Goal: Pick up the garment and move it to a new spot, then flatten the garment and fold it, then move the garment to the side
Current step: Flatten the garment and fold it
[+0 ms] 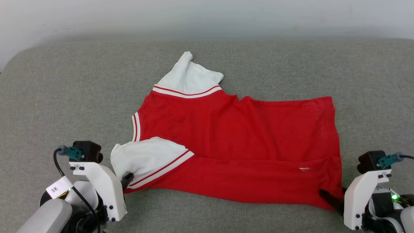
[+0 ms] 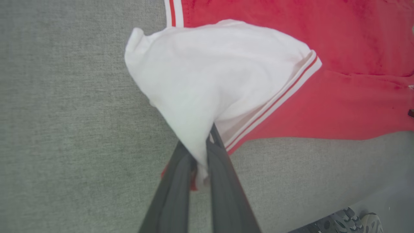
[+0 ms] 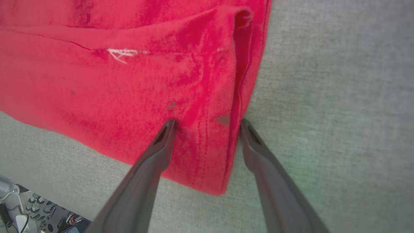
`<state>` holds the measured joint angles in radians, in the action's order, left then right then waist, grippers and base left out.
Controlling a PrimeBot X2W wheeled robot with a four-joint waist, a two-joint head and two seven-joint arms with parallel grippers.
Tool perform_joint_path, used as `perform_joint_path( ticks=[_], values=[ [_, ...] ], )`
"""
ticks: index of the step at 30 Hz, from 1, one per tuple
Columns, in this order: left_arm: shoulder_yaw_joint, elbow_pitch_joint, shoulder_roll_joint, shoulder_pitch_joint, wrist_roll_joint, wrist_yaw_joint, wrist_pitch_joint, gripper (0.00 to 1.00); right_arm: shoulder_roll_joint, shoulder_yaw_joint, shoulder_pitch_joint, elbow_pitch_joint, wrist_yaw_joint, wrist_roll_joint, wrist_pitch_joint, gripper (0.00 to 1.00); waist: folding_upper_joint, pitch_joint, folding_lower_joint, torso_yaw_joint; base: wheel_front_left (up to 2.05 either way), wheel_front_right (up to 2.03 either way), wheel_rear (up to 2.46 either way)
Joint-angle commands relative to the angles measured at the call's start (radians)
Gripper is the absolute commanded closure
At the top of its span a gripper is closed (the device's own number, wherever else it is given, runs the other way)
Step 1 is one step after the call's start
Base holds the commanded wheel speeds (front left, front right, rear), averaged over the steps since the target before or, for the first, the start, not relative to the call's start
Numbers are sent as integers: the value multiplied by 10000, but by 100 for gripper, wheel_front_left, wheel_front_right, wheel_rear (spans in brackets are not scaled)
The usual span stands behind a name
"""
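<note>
The garment [image 1: 239,142] lies spread on the grey cushion, red body with white sleeves and red-white striped trim, plain side up. Its near edge is folded over. My left gripper [image 1: 126,179] sits at the near left corner, shut on the white sleeve [image 2: 207,87], whose cloth is pinched between the two dark fingers [image 2: 223,168]. My right gripper [image 3: 207,124] stands open at the near right corner of the garment [image 3: 161,84], its fingers [image 3: 161,142] straddling the red hem, tips resting on the cloth.
The grey cushion [image 1: 64,97] stretches wide to left, right and behind the garment, ending at a pale wall [image 1: 207,16]. Beyond the cushion's front edge, cables and hardware [image 3: 35,213] lie low in the right wrist view.
</note>
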<state>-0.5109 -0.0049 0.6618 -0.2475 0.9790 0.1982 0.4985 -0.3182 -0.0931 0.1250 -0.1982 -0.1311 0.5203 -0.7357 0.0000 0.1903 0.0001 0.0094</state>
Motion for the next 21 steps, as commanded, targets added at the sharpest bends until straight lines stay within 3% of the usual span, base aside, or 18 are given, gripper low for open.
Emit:
perform_joint_path(
  ticks=[1, 2, 3, 4, 5, 21],
  values=[
    [-19, -21, -13, -82, -33, 40, -28, 100, 130, -226, 15, -311, 8, 52, -87, 0, 0, 61, -1, 48, 0, 0, 0],
    [-28, -16, -20, -80, -31, 45, -27, 100, 153, -349, -17, -516, 8, 49, -107, 0, 0, 76, -1, 56, 0, 0, 0],
    [-35, -12, -44, -61, -30, 43, -52, 100, 188, -474, -47, -704, 8, 70, -124, 11, 0, 92, -1, 59, 0, 0, 0],
    [-46, 19, -72, -19, -27, 36, -79, 100, 234, -595, -53, -860, 6, 96, -58, 69, 0, 72, -1, 51, 0, 0, 0],
    [-64, 39, -82, 42, -20, 37, -86, 100, 279, -698, -64, -987, 5, 139, -22, 100, 0, 44, -1, 43, 0, 0, 0],
    [-18, 4, 114, 1431, 366, 417, -235, 100, -403, -1181, -117, -760, 9, 443, 586, 100, 0, -1720, -1, -177, 0, 0, 0]
  ],
)
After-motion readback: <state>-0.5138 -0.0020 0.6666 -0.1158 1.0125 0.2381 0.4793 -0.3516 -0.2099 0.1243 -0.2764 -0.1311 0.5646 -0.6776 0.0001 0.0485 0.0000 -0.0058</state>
